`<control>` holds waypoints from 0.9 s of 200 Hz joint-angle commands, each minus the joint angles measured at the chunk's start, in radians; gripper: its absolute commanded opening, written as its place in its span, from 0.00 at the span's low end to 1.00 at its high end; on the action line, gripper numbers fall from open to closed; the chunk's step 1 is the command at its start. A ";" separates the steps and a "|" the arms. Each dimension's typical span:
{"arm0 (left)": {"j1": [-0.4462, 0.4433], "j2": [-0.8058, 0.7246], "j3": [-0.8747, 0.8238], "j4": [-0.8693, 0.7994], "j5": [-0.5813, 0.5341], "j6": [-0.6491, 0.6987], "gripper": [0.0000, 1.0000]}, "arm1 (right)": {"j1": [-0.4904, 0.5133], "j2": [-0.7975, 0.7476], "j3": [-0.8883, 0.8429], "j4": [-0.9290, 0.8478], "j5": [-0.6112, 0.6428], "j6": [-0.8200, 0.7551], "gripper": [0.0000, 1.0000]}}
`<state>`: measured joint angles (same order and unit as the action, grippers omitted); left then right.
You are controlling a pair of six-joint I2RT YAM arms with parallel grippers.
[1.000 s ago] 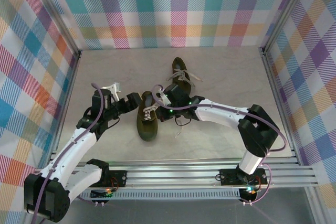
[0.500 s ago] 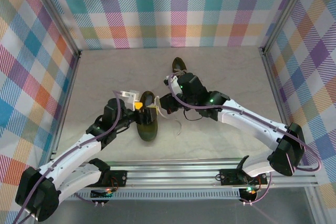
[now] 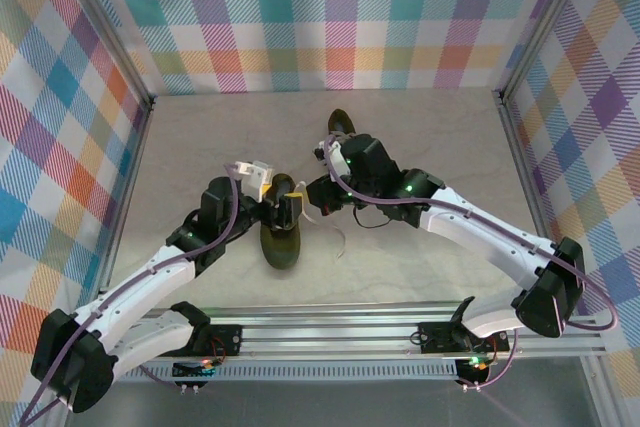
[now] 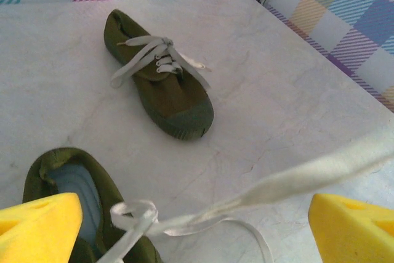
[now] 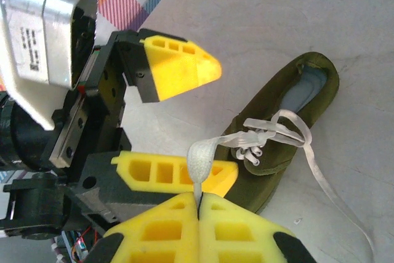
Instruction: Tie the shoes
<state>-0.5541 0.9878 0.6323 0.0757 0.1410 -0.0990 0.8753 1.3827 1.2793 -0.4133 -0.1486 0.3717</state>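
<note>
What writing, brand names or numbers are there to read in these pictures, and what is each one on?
Small black print on the side of the silver metal box on the left gripper: too small and blurred to read.
Dark olive-green shoe with cream laces and its mate: no brand or lettering visible.
No other writing can be made out.

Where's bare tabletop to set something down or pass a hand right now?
Free: far-left corner between the left wall and the far shoe; far-right stretch from that shoe to the right wall. Crowded: centre, where the left arm and right arm meet over the near shoe and its lace.
</note>
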 commanded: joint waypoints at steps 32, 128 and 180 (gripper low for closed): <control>-0.004 0.102 0.092 0.017 0.019 0.053 0.45 | -0.007 -0.062 0.025 -0.015 -0.062 -0.019 0.00; 0.131 0.027 0.165 -0.193 -0.300 -0.205 0.00 | -0.016 0.129 -0.181 -0.149 0.418 0.041 0.43; 0.195 0.023 0.178 -0.237 -0.261 -0.256 0.00 | -0.015 0.364 -0.086 -0.152 0.302 0.028 0.47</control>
<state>-0.3756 1.0290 0.7773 -0.1265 -0.1326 -0.3141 0.8566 1.7016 1.1240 -0.5629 0.2192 0.4133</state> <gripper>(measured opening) 0.054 0.462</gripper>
